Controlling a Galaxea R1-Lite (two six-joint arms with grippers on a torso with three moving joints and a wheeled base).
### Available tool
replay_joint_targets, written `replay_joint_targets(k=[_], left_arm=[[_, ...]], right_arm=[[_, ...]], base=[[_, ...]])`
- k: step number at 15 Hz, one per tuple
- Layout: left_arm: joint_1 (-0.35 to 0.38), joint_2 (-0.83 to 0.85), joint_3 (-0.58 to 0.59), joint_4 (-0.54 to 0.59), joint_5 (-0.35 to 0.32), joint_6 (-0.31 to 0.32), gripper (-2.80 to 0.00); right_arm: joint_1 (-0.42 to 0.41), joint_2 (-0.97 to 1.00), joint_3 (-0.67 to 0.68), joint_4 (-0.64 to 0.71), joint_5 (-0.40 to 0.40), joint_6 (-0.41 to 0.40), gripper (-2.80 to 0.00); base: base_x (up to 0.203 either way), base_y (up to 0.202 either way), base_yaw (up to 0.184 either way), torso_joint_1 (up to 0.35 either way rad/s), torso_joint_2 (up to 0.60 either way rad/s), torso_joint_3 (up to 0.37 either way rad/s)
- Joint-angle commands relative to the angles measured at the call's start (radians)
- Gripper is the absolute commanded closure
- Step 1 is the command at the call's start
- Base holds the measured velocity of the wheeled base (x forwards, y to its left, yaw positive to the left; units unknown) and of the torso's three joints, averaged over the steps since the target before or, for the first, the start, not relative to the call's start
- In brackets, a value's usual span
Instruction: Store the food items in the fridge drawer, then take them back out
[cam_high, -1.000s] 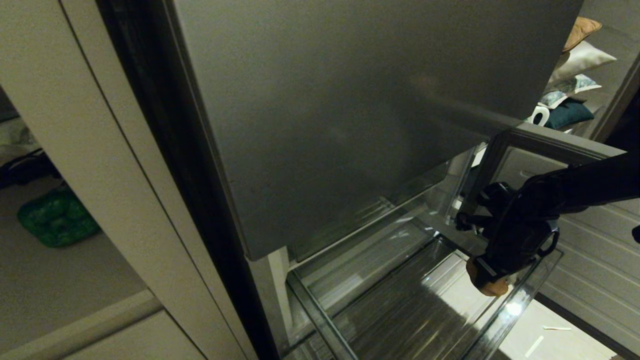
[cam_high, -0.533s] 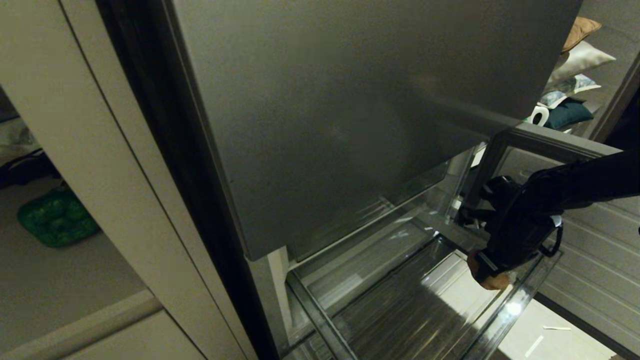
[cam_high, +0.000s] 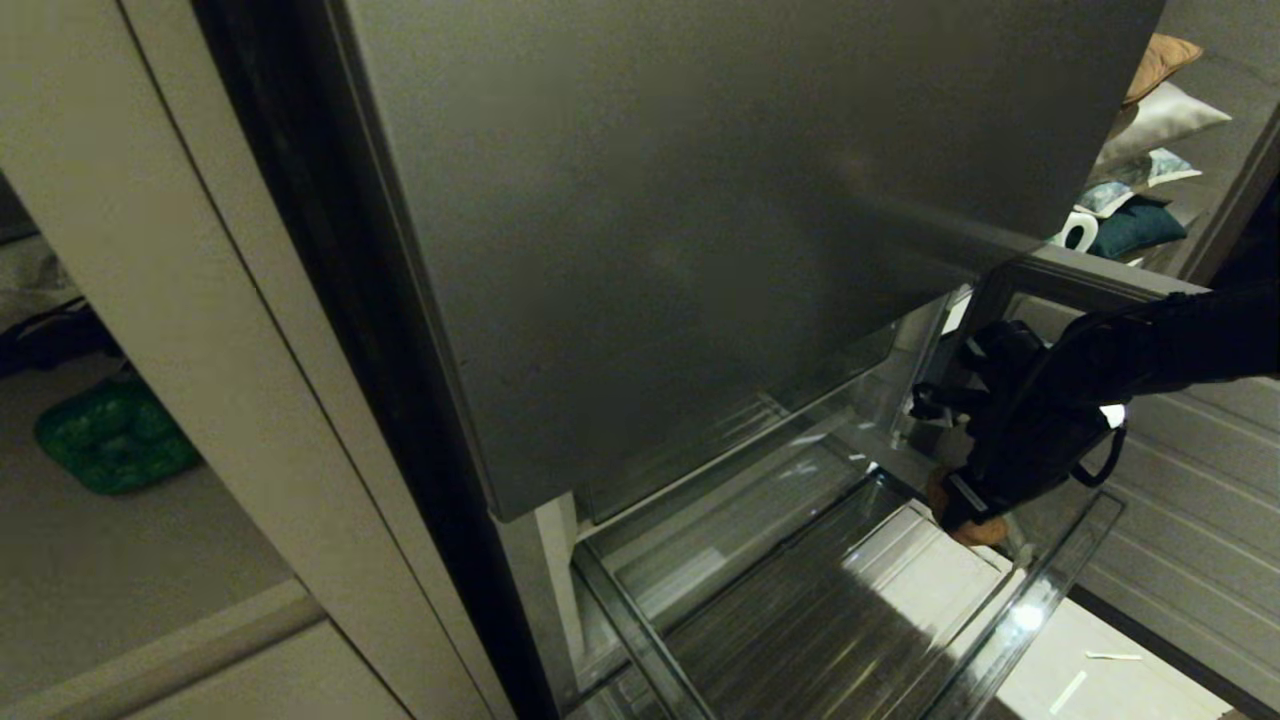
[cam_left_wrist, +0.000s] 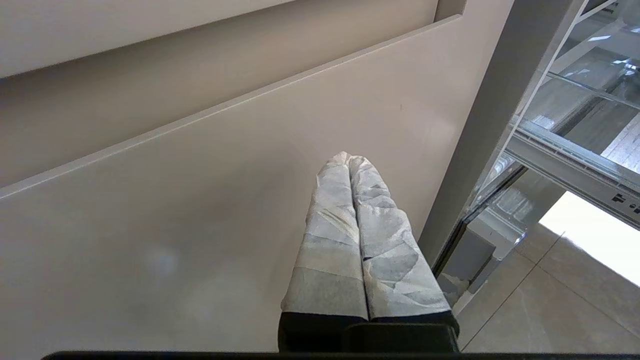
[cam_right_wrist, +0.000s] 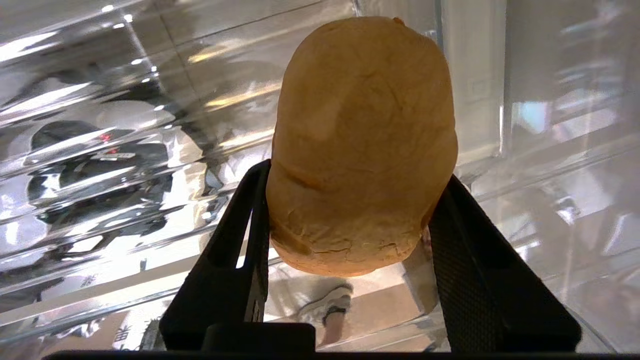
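Bread roll | pinched betw. R pincer (cam_right_wrist: 350, 200) fingers | over clear fridge drawer (cam_high: 1040, 610) | L pincer (cam_left_wrist: 352, 165) pressed together

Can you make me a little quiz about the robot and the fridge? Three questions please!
1. True or false: the right gripper holds a tan bread roll.
2. The bread roll is above: A) the green tray B) the clear fridge drawer C) the cushions
3. Fill in: the left gripper has its fingers ____, holding nothing.

Key: 1 true; 2 B; 3 shut.
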Motion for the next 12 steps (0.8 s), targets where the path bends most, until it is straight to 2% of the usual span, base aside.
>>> replay_joint_targets(k=[1,12], left_arm=[[0.0,0.002,0.0,0.0,0.0,0.0,0.0],[0.0,0.002,0.0,0.0,0.0,0.0,0.0]], right_arm=[[0.018,-0.018,0.0,0.003,-0.002,-0.003,0.0],[0.044,-0.027,-0.005,-0.006,-0.02,-0.003,0.0]], base=[[0.0,0.0,0.0,0.0,0.0,0.0],[0.0,0.0,0.0,0.0,0.0,0.0]])
